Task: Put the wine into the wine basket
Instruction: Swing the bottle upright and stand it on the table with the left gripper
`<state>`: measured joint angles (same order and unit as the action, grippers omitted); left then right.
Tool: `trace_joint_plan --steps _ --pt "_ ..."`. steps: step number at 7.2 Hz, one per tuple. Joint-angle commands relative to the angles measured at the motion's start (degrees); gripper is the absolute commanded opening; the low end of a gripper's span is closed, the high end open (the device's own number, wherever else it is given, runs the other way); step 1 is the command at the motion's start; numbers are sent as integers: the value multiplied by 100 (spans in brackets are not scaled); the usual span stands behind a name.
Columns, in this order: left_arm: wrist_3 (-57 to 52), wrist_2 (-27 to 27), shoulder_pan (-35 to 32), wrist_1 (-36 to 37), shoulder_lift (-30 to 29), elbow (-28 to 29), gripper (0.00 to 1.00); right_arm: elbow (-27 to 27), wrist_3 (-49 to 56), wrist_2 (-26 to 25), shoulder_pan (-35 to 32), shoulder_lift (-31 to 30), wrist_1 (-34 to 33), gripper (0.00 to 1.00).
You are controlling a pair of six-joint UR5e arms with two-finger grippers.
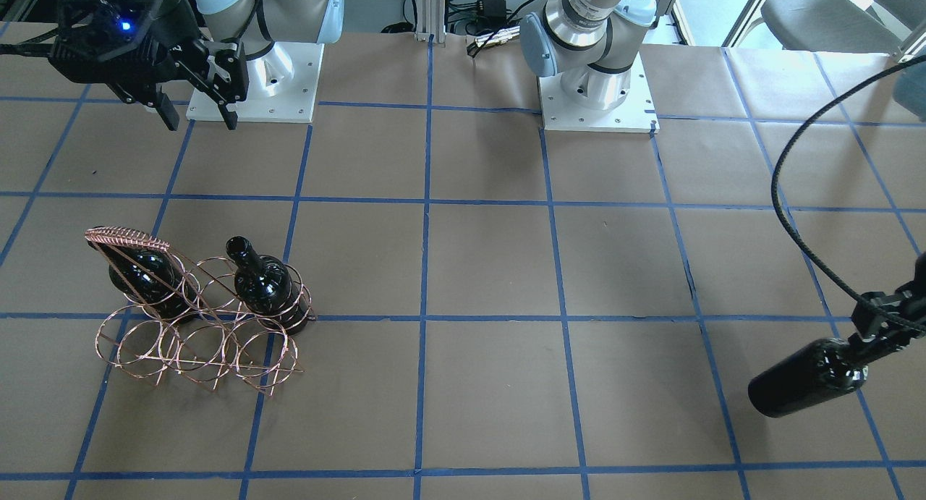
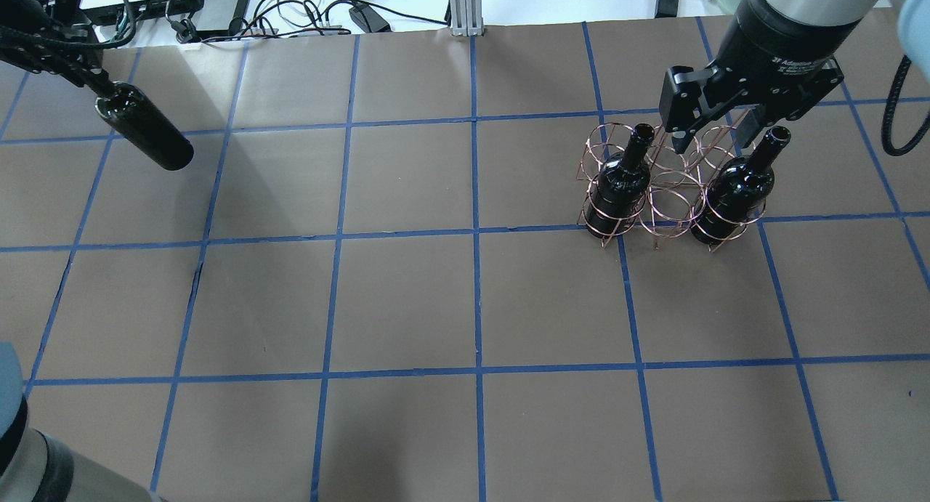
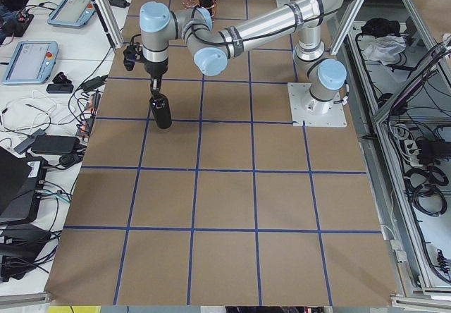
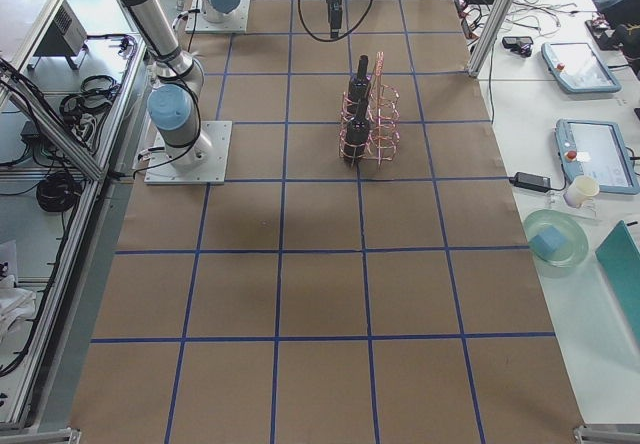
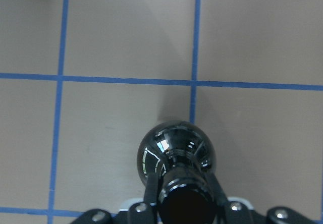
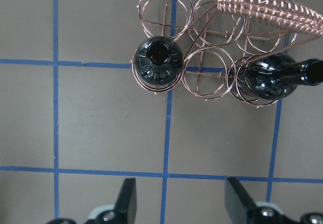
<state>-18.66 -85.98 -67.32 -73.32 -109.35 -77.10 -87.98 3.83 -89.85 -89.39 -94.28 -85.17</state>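
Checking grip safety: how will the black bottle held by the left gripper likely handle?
The wine is glossy glass, so probably slippery and breakable. The left gripper grips only its neck, body hanging below, so it may swing or slide out.

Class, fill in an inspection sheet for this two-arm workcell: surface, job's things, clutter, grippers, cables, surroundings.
Surface: brown paper-covered table marked with a blue tape grid.
Job's things: copper-coloured wire basket of six rings; a glossy black glass bottle and a second black bottle stand in the end rings of its row nearer the robot; a third black bottle hangs far off.
Clutter: nothing seen on the table.
Grippers: left gripper shut on the third black bottle's neck; right gripper open, empty, near the basket.
Cables: black cable loops to the left wrist; loose cables beyond the table edge.
Surroundings: grey touchscreen pendant on a side bench; grey chair.
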Motion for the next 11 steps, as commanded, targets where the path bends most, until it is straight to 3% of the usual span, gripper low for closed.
trace_joint_plan --steps 1,3,6,10,11 --pt "1122 -7 -822 -16 509 -540 0 0 -23 2 0 6 -8 80" --pt "1503 11 -1378 45 948 -1199 0 0 -14 2 9 6 -8 74" --pt "2242 2 -2019 46 1564 -1947 0 -9 -23 2 0 -55 9 77" --pt "2332 -16 -2347 134 1855 -2669 0 -18 -32 -6 0 -64 35 100" --pt "2297 -16 -2347 116 1908 -2678 0 -26 -32 -6 0 -64 44 100"
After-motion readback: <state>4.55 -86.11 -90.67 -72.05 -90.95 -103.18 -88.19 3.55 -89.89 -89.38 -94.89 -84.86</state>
